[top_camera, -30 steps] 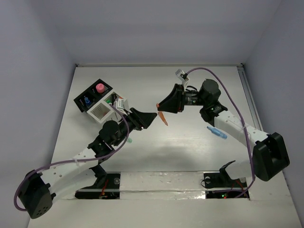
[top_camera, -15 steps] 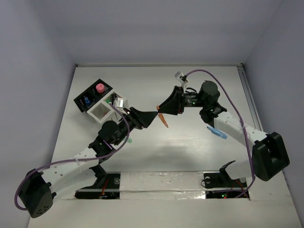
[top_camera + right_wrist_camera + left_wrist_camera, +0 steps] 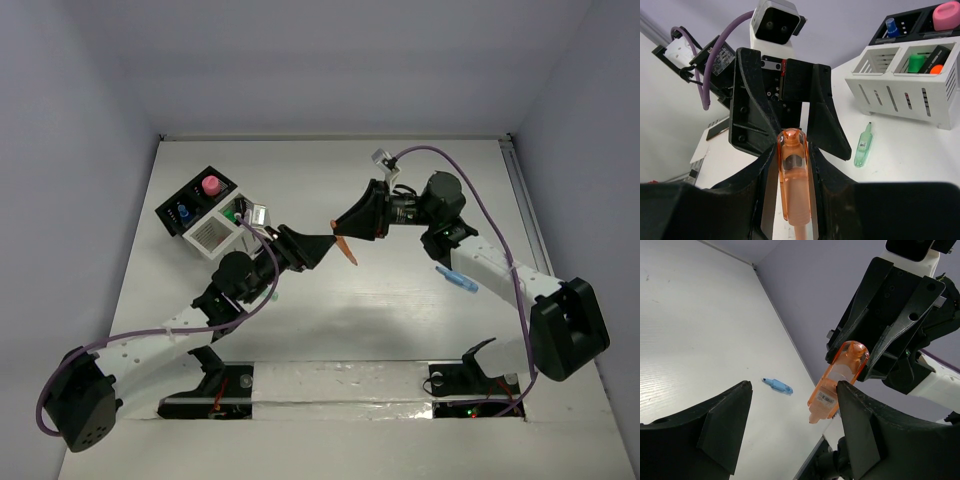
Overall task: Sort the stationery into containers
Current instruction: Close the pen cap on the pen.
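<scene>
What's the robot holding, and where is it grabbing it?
The right gripper pinches an orange marker near its rounded top end; the left gripper holds nothing.

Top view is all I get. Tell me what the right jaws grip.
Observer: The right jaws are shut on a translucent orange marker, near its rounded end.
Operator: Report the left jaws.
Observer: The left jaws are open, one finger either side of the marker in their camera, not closed on it.
Operator: Name what is in the white box.
Observer: One compartment of the white box holds a green marker, an orange one and a black item.
</scene>
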`<action>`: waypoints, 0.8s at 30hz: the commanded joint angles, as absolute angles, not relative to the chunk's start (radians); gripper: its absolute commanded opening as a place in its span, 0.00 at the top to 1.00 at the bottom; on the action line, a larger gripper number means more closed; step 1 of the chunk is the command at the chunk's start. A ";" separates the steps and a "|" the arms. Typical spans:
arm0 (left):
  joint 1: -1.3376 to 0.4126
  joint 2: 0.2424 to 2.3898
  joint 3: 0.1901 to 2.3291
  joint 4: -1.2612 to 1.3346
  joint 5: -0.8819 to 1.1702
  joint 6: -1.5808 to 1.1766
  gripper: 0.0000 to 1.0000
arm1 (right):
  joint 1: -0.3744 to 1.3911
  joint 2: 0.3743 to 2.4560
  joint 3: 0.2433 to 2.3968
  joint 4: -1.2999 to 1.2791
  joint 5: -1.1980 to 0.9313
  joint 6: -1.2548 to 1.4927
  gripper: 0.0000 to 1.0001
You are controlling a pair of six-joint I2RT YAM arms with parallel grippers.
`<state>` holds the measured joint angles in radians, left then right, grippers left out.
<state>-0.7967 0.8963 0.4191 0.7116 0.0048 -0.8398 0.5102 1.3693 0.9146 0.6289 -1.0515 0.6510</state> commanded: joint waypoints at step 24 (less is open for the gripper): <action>-0.810 0.727 0.287 0.623 0.023 -0.845 0.35 | 0.522 1.301 1.046 0.545 -0.853 0.566 1.00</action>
